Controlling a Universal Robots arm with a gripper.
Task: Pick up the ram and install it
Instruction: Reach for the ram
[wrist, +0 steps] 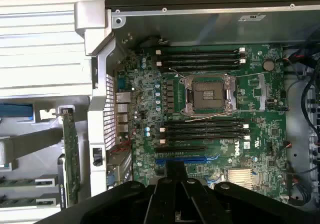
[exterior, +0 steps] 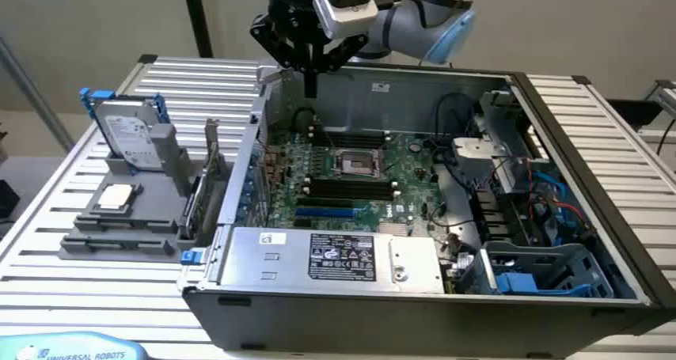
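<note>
Evidently not yet picked, the ram (exterior: pixel 119 225) is standing on edge in the grey holder (exterior: pixel 85 249) on the desk (exterior: pixel 63 297), at the exterior view's left of the open computer case (exterior: pixel 423 308) and well apart from the pincer (exterior: pixel 309 79). By my judgement the pick-up step is only beginning: a grasp is calling for the pincer to be over the holder and opened. The pincer is hanging closed and empty, pointing straight down over the case's rear corner, the arm reaching in from behind above the motherboard (wrist: pixel 250 149) and its empty black slots (wrist: pixel 200 129).
</note>
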